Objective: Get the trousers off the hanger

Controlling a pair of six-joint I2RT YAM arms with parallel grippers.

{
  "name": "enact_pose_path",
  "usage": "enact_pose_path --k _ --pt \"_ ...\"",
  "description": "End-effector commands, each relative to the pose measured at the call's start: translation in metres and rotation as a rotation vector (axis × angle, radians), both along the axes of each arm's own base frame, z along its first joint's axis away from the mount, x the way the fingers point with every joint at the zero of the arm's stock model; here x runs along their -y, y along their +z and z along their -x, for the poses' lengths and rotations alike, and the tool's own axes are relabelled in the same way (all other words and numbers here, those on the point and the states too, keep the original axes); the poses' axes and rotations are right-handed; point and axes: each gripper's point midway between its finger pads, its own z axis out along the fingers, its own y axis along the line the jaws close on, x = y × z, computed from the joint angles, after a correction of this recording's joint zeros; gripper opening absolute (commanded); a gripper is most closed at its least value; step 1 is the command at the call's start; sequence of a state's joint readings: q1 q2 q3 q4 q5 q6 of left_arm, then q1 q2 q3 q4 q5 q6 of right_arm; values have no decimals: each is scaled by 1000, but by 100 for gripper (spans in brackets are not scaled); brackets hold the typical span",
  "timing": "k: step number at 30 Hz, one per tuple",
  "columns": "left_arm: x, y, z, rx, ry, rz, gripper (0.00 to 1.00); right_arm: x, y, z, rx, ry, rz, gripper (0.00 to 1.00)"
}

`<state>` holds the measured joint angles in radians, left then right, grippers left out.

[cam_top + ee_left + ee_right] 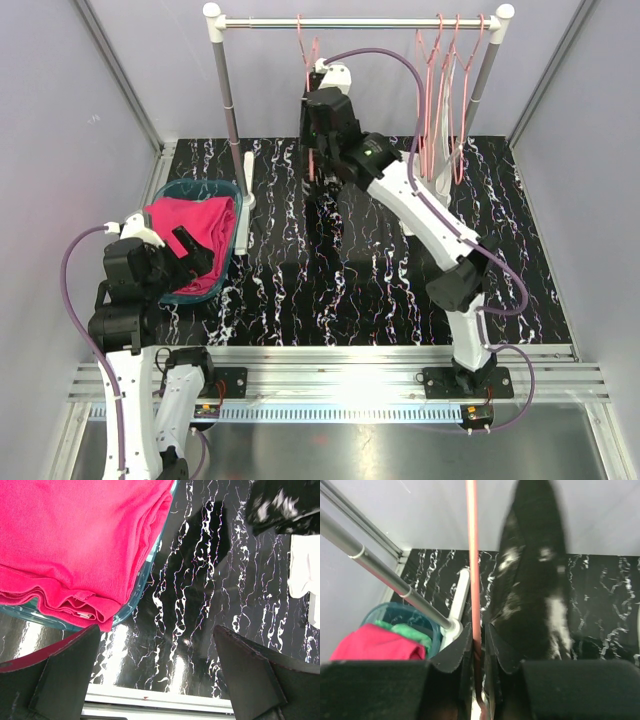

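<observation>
black speckled trousers: on hanger, right gripper at the rod

black speckled trousers (535,580): draped over pink hanger (472,555), which hangs from the rack rail (360,21); blurred in the right wrist view. magenta trousers (75,540) and mint green trousers (407,630): folded in teal basket (200,185), off any hanger. right gripper (479,647): fingers narrow, pinched about the hanger's rod; cloth just beside the right finger, not between the two. left gripper (157,630): fingers wide, holding nothing, above the basket's edge. risks, as judged:
- pull on the rod rather than the cloth, so hanger unhooked from rail with trousers aboard
- thin rod slipping out from between the pads
- cloth snagging on the hanger and dropping onto the marbled table (200,605) short of the basket
</observation>
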<state>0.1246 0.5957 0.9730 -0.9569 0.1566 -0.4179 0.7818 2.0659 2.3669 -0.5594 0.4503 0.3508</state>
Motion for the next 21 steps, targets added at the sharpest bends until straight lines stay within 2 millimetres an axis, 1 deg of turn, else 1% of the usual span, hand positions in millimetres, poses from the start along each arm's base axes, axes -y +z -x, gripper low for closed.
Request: enact_pose_path --k 1,3,4,5,6,7,8,11,13,14,15,17,19,20,21 --pt "7 11 -5 56 -45 4 99 36 36 21 24 29 42 20" --pt "7 13 -4 58 -46 6 99 43 32 23 16 66 83 18" --pt "7 13 -4 60 -47 6 99 50 27 23 1 81 97 21" --pt "8 14 -4 63 -49 6 99 53 24 23 0 105 120 21" --pt "8 14 -3 63 -50 7 99 57 16 22 -18 119 130 22" --pt "8 15 -2 63 -50 7 99 62 17 24 -24 132 131 22" --pt "8 15 -2 63 -50 8 99 66 16 23 -28 166 130 21" --pt "8 14 -2 61 -51 7 99 75 13 18 -18 193 126 19" --pt "10 14 -1 62 -57 10 99 76 9 14 -20 222 110 19" --pt "10 14 -1 61 -59 12 99 73 7 13 -27 255 97 20" --pt "10 15 -1 64 -61 12 99 77 5 9 -29 250 100 20" --pt "10 15 0 64 -59 12 99 77 1 5 -29 246 120 21" --pt "9 15 0 63 -57 6 99 78 -2 0 -28 238 138 24" --pt "9 15 0 62 -56 5 99 81 -1 -2 -22 223 150 28" --pt "9 15 0 60 -56 5 99 82 -2 -4 -20 214 159 29"
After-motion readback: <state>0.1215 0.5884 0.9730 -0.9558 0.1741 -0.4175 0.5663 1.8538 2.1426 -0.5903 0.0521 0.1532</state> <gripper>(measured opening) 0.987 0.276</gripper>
